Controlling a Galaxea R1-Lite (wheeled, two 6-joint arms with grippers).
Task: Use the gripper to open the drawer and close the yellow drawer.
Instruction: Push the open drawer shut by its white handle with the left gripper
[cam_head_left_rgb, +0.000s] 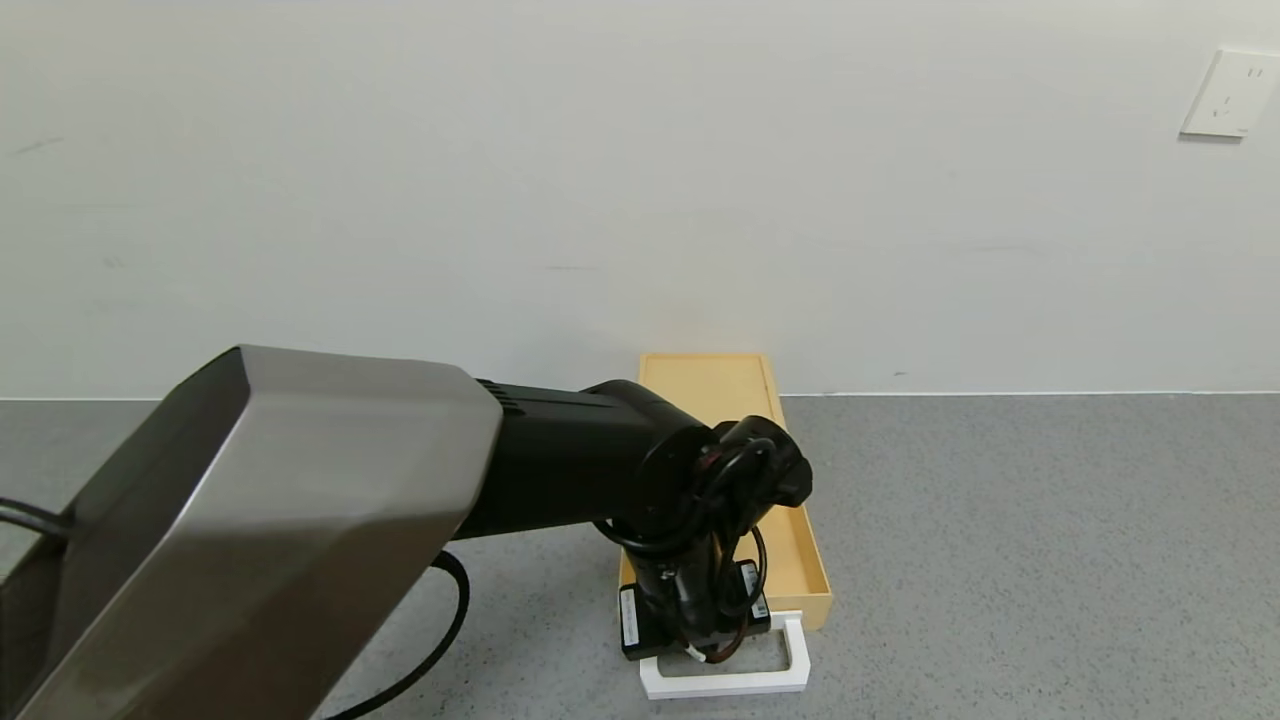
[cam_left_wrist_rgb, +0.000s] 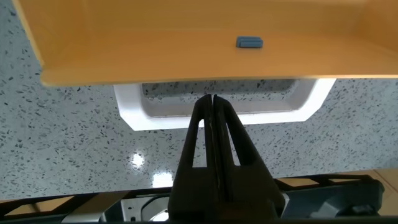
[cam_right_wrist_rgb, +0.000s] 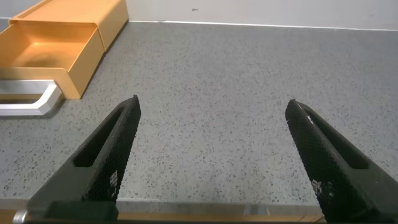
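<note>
The pale yellow drawer (cam_head_left_rgb: 800, 560) stands pulled out of its box (cam_head_left_rgb: 705, 370) toward me, its white loop handle (cam_head_left_rgb: 795, 650) at the front. My left gripper (cam_head_left_rgb: 700, 645) hangs over the handle, fingers pointing down. In the left wrist view the left gripper (cam_left_wrist_rgb: 211, 99) is shut, its fingers (cam_left_wrist_rgb: 227, 143) pressed together with the tips inside the handle's loop (cam_left_wrist_rgb: 130, 112), just before the drawer front (cam_left_wrist_rgb: 186, 74). My right gripper (cam_right_wrist_rgb: 214, 112) is open and empty over bare table, to the right of the drawer (cam_right_wrist_rgb: 56, 56); it is out of the head view.
A small blue piece (cam_left_wrist_rgb: 249, 42) sits on the drawer's inner wall. The grey speckled table (cam_head_left_rgb: 1000, 550) runs back to a white wall with a socket (cam_head_left_rgb: 1230, 95). The left arm's big grey link (cam_head_left_rgb: 270, 520) covers the table's left front.
</note>
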